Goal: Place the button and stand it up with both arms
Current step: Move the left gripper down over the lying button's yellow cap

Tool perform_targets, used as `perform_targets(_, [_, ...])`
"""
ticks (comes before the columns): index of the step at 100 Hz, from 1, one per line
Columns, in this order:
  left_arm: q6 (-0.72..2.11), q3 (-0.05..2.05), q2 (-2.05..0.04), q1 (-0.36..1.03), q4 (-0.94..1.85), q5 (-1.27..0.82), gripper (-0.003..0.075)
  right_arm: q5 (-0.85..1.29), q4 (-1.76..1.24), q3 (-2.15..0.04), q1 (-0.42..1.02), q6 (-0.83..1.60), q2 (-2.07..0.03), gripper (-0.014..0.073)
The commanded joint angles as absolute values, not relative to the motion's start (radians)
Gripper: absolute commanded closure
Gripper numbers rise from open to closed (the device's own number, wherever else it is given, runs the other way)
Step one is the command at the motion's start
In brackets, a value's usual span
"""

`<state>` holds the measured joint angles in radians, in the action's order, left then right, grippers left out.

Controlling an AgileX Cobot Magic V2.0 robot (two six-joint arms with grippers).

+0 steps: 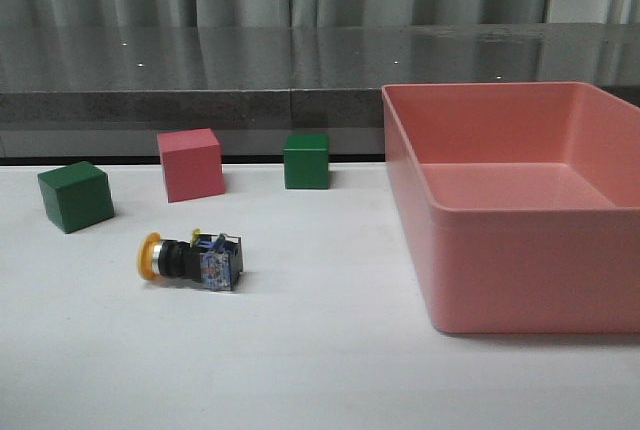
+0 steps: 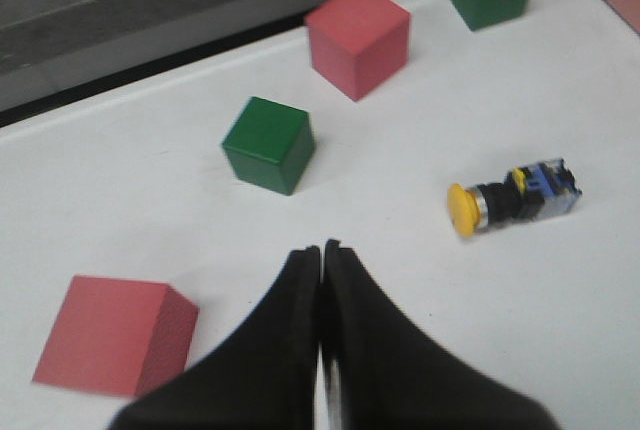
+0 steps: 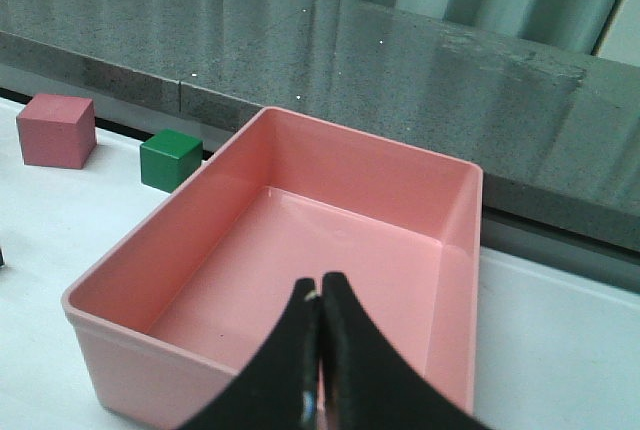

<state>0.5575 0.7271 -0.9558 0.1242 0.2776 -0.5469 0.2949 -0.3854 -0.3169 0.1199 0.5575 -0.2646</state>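
Front view: button point(image 1: 190, 260) lies sideways, left of pink bin point(image 1: 520, 280). Left gripper point(image 2: 322, 250) and right gripper point(image 3: 320, 290) are closed, empty. Pickup is judged pending; approach and opening are required.

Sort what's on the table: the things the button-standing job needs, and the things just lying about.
Needed: button, lying on its side; left gripper; right gripper.

Lying about: green cubes; pink cubes; pink bin.
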Motion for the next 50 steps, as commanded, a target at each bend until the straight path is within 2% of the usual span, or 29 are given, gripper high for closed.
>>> perform_targets(1, [0.734,0.802,-1.069,0.157,0.372,-0.503,0.0722,0.229,-0.403,-0.343,0.115,0.554,-0.272,0.0655])
perform_targets(6, [0.790,0.824,-1.121,0.164,0.400,-0.516,0.0692,0.229,-0.403,-0.343,0.115,0.554,-0.272,0.0655])
perform_targets(13, [0.885,0.857,-1.196,0.167,0.451,-0.536,0.0602,0.229,-0.403,-0.343,0.115,0.554,-0.272,0.0655])
perform_targets(20, [0.988,0.887,-1.255,0.167,0.492,-0.557,0.0463,0.230,-0.403,-0.343,0.115,0.554,-0.272,0.0655])
perform_targets(28, [1.065,0.917,-1.309,0.167,0.524,-0.559,0.0269,0.230,-0.403,-0.343,0.115,0.554,-0.272,0.0655])
perform_targets(33, [1.065,0.928,-1.332,0.167,0.541,-0.547,0.0196,0.230,-0.403,-0.343,0.115,0.554,-0.272,0.0655])
perform_targets(39, [1.065,0.931,-1.348,0.167,0.551,-0.510,0.0169,0.230,-0.403,-0.343,0.115,0.554,-0.272,0.0655])
perform_targets(50, [1.065,0.931,-1.372,0.167,0.559,-0.478,0.0202,0.230,-0.403,-0.343,0.115,0.554,-0.272,0.0655])
